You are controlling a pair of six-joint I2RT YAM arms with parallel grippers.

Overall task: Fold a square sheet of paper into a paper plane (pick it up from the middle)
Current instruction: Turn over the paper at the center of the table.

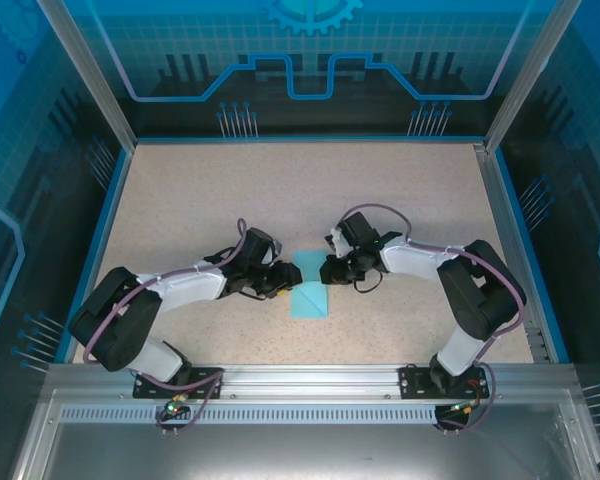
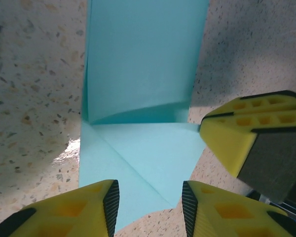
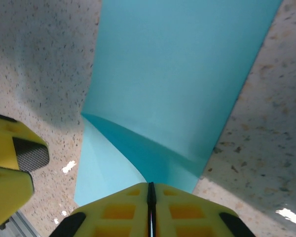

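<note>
The square sheet of paper [image 1: 308,288], light cyan and already partly folded, lies on the speckled table [image 1: 280,190] with both arms reaching in to it, one from each side. The left gripper [image 2: 148,212] sits at the sheet's left edge; its yellow fingers [image 2: 96,207] stand apart with a clear gap, and a corner of the paper shows between their black pads without either pad visibly pressing it. The right gripper [image 3: 149,197] is at the sheet's opposite, right edge. Its two fingers are pressed together with only a thin dark seam between them, and they seem to nip the paper's edge at the point where a flap meets the layer below. From that pinch a broad flap of the sheet lifts off the flat part, casting a darker band of shadow under its fold. The flat part under the flap carries a diagonal crease that runs toward the left gripper's side. In the overhead view the sheet reads as a flat-edged top over a squarish lower part, with the two grippers just beside it and close to each other across it
</note>
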